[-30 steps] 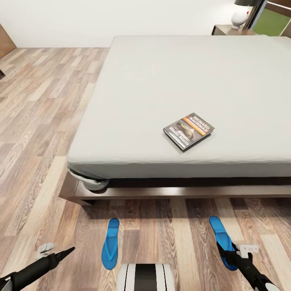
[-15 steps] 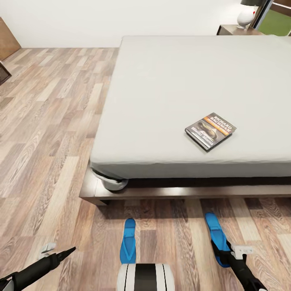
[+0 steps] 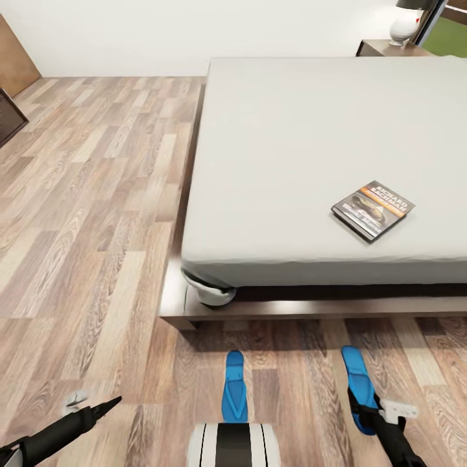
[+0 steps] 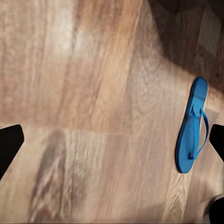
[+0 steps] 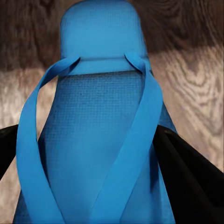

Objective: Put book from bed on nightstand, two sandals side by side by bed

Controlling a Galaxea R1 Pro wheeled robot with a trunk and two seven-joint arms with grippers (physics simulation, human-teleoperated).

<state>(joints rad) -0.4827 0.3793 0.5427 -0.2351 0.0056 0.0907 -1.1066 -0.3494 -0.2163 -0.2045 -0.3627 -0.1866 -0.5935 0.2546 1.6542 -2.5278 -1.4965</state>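
The book lies flat on the grey mattress of the bed, near its front edge. One blue sandal lies on the wood floor in front of the bed frame, also seen in the left wrist view as the sandal. The other sandal points away from the bed, with my right gripper shut on its toe half; its black fingers press both sides of the sandal. My left gripper hangs open over bare floor, left of the lying sandal. A nightstand stands beyond the bed's far corner.
A white lamp sits on the nightstand beside a window. Dark furniture and a brown panel stand at the far left. Wood floor stretches left of the bed. A bunched sheet corner hangs at the bed's near corner.
The camera has shifted left, so the bed and book sit further right in view. The held sandal has come closer to the sandal lying on the floor.
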